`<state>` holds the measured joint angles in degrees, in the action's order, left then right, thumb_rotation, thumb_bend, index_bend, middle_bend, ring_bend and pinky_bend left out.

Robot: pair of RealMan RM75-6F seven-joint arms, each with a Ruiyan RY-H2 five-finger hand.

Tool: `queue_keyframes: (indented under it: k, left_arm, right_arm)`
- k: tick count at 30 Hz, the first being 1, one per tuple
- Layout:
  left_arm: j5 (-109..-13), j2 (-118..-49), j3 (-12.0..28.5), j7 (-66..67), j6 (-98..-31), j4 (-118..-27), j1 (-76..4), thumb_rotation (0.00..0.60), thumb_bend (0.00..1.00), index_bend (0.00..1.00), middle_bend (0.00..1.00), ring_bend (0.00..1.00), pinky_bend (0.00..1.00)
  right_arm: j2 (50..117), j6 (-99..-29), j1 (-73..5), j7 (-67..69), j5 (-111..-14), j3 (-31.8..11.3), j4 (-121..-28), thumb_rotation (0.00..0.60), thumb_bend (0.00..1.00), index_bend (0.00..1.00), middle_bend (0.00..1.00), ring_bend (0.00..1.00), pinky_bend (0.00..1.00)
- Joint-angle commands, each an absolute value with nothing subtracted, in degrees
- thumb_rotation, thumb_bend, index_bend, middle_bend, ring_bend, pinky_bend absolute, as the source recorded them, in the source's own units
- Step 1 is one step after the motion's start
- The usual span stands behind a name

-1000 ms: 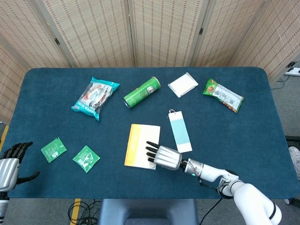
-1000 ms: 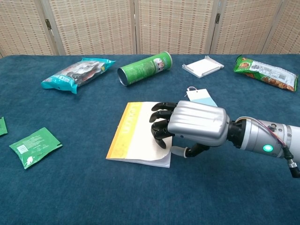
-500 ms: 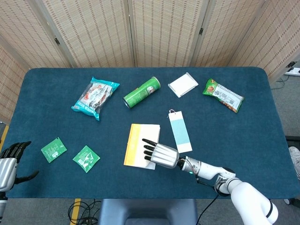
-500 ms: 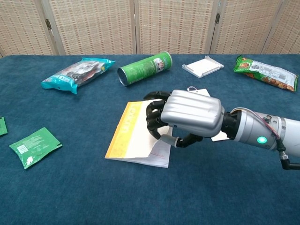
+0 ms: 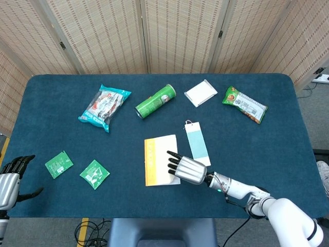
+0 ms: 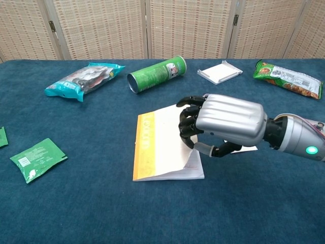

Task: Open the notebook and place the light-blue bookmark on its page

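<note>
The notebook (image 5: 159, 159) (image 6: 160, 142), white with an orange-yellow spine on its left, lies slightly open near the table's front middle. My right hand (image 5: 187, 170) (image 6: 228, 121) lies on its right edge. The fingers curl down on the cover and the thumb is tucked at the edge, where the cover's near corner lifts slightly. The light-blue bookmark (image 5: 197, 144) lies flat just right of the notebook, beyond the hand; in the chest view the hand hides almost all of it. My left hand (image 5: 10, 177) hangs off the table's front left corner, fingers apart and holding nothing.
Along the back lie a blue snack bag (image 5: 104, 107), a green chip can (image 5: 156, 101) on its side, a white box (image 5: 200, 92) and a green snack packet (image 5: 245, 104). Two green sachets (image 5: 58, 164) (image 5: 94, 174) lie at the front left.
The notebook has slid right and turned squarer to the table edge together with my right hand. The left hand has not moved.
</note>
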<state>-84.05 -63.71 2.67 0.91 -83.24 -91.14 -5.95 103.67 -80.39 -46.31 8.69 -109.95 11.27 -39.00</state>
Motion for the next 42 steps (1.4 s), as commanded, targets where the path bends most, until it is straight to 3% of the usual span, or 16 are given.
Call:
queue_keyframes:
  k: [1, 9, 18, 42]
  left_arm:
    - [-83.95, -63.72, 2.72, 0.9, -83.16, -91.27, -5.99, 0.6, 0.15, 0.16, 0.2, 0.15, 0.23]
    - [-84.36, -63.83, 2.73, 0.66, -83.44, -91.15, -6.05, 0.6, 0.15, 0.16, 0.2, 0.15, 0.23]
    - [-84.08, -63.75, 2.27, -0.48, -83.26, -90.96, -5.6, 0.6, 0.15, 0.16, 0.19, 0.15, 0.23]
    - [-83.79, -62.71, 1.03, -2.03, -83.1, -91.09, -4.09, 0.6, 0.15, 0.16, 0.19, 0.15, 0.23]
  right_arm:
    - [100.33, -79.98, -45.81, 5.88, -110.63, 12.33, -43.21, 0.6, 0.51, 0.72, 0.5, 0.33, 0.17]
    - [93.12, -79.01, -46.54, -1.29, -113.49, 13.65, -53.86, 0.6, 0.5, 0.72, 0.5, 0.33, 0.17]
    - [91.85, -79.77, -51.33, -3.49, -118.26, 11.47, -57.94, 0.6, 0.51, 0.72, 0.5, 0.33, 0.18]
    - [104.36, -75.6, -63.97, 4.09, -120.29, 5.81, -47.15, 0.6, 0.49, 0.72, 0.45, 0.33, 0.18]
